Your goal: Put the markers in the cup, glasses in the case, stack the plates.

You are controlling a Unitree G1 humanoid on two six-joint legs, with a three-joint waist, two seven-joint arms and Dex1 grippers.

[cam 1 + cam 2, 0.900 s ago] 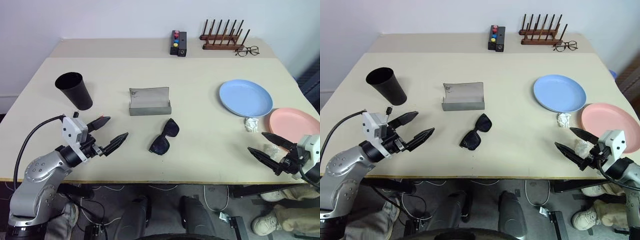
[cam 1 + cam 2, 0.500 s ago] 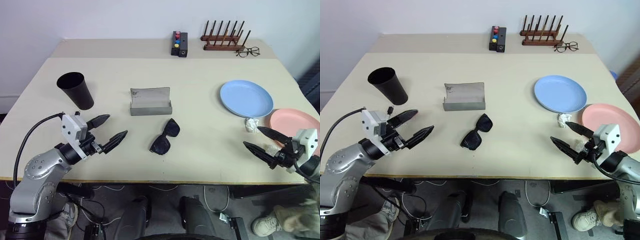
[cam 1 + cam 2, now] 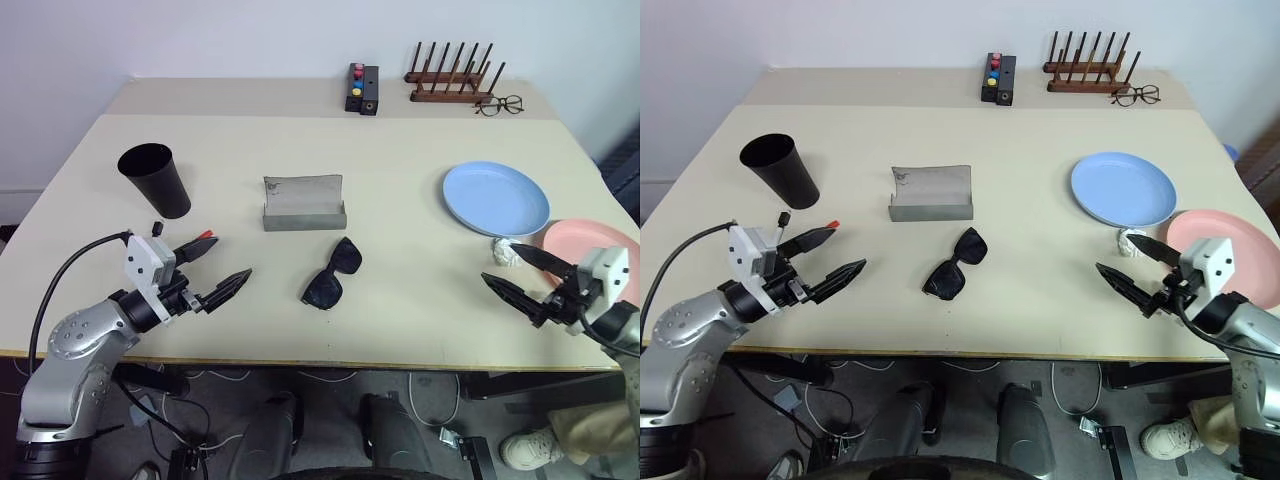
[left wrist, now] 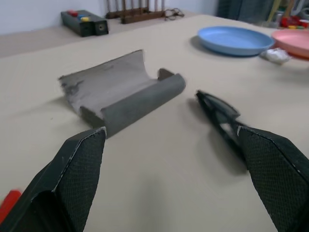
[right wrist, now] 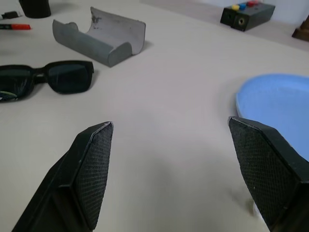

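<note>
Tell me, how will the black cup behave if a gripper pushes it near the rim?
The cup is tall, standing on its narrow base, so it would probably tip rather than slide. It looks like thin plastic, so likely light. Once down, its tapered shape would probably roll in a curve.

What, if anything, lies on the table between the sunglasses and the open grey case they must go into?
Nothing visible: bare table separates the sunglasses from the case, which stands open just behind them.

Beige table point(image 3: 400, 300), sunglasses point(image 3: 331, 273) at centre, open grey case point(image 3: 304, 203) at 12 o'clock, black cup point(image 3: 155, 180) at 10, blue plate point(image 3: 496, 198) and pink plate point(image 3: 570, 238) at 3, red-tipped marker point(image 3: 830, 225) at 9.
</note>
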